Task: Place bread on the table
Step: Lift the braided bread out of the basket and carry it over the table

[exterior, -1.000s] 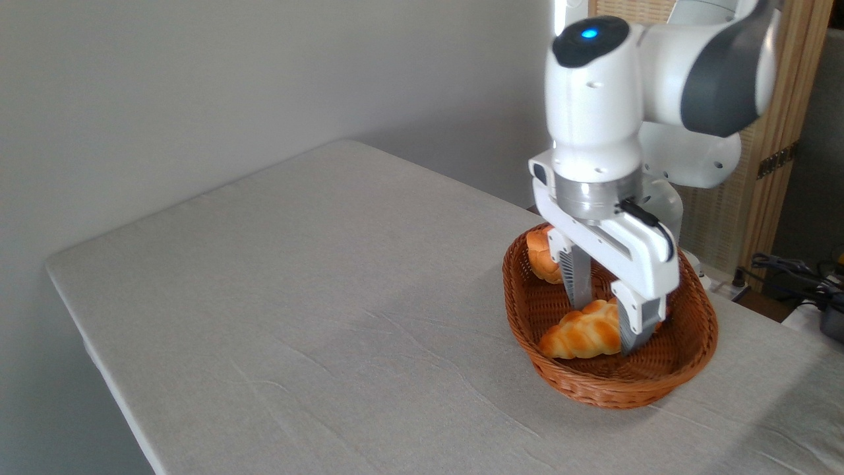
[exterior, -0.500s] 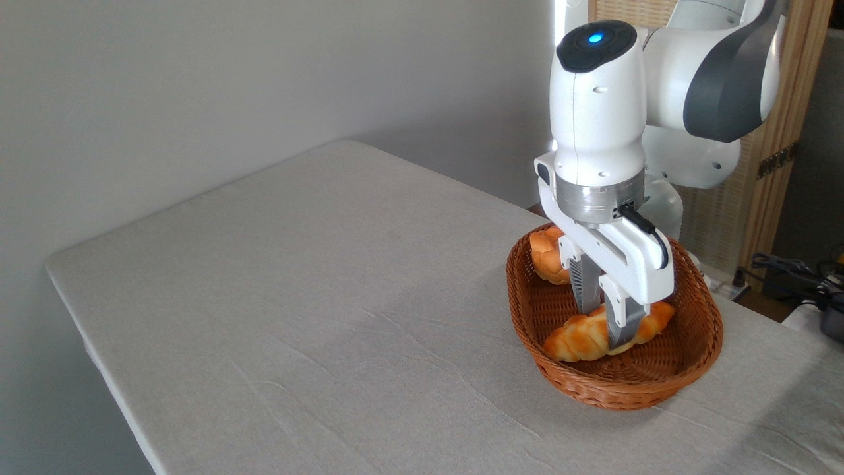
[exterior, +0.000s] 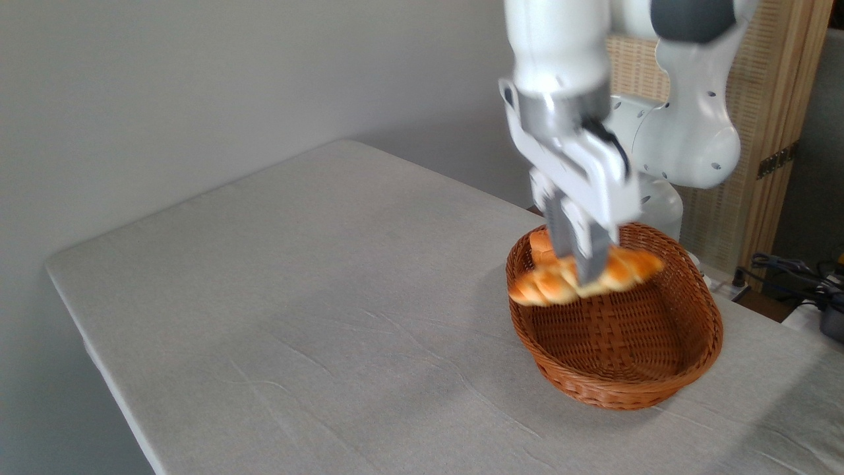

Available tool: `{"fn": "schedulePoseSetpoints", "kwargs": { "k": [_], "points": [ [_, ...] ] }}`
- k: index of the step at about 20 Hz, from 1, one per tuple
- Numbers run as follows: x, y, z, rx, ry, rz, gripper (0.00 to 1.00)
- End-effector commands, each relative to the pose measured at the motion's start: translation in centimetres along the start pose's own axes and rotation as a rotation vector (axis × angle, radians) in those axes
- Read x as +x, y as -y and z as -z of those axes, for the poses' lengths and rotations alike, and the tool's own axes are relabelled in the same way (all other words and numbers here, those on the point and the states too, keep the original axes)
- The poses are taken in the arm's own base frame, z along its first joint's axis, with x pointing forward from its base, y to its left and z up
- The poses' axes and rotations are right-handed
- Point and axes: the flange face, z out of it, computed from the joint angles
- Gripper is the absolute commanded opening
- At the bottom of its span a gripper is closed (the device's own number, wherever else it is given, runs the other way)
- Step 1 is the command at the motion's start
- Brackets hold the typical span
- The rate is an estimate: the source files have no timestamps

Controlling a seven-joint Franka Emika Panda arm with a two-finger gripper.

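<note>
The bread (exterior: 550,284), a long braided golden-orange loaf, hangs in the air above the left part of the brown wicker basket (exterior: 692,356). My gripper (exterior: 581,274) is shut on its middle, and the loaf sticks out to both sides of the fingers. Motion blurs both the loaf and the arm. The table (exterior: 316,290) under its wrinkled light-grey cloth spreads out to the left and front of the basket.
A round orange bun (exterior: 539,241) lies at the basket's far left end, partly hidden behind the loaf and the fingers. The white robot base (exterior: 686,138) stands behind the basket. Cables and a dark device (exterior: 808,277) sit at the right edge.
The jaws closed on the loaf lying in the basket. The arm has since risen, lifting the loaf clear of the basket floor.
</note>
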Motion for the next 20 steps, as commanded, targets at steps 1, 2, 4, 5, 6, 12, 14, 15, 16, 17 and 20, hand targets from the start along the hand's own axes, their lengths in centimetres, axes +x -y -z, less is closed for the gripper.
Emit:
{"fn": "schedulePoseSetpoints", "kwargs": {
  "k": [1, 2, 4, 5, 6, 12, 14, 15, 16, 17, 20],
  "points": [
    [5.3, 5.2, 5.6, -0.078, 0.017, -0.035, 0.23],
    [7.8, 6.3, 6.7, -0.075, 0.026, -0.055, 0.24],
    [13.7, 7.8, 7.8, -0.081, -0.017, 0.02, 0.27],
    [16.6, 8.1, 7.2, -0.092, -0.031, 0.087, 0.27],
    [19.9, 8.3, 6.6, -0.072, -0.037, 0.127, 0.28],
    [35.4, 8.4, -0.2, 0.082, -0.121, 0.315, 0.6],
    [37.3, 7.7, -2.0, 0.114, -0.088, 0.304, 1.0],
    [37.3, 7.7, -2.6, 0.124, -0.073, 0.297, 1.0],
    [37.5, 7.8, -2.8, 0.129, -0.077, 0.295, 1.0],
    [37.8, 7.6, -3.2, 0.127, -0.076, 0.29, 1.0],
    [38.1, 7.5, -3.9, 0.12, -0.068, 0.284, 1.0]
  ]
}}
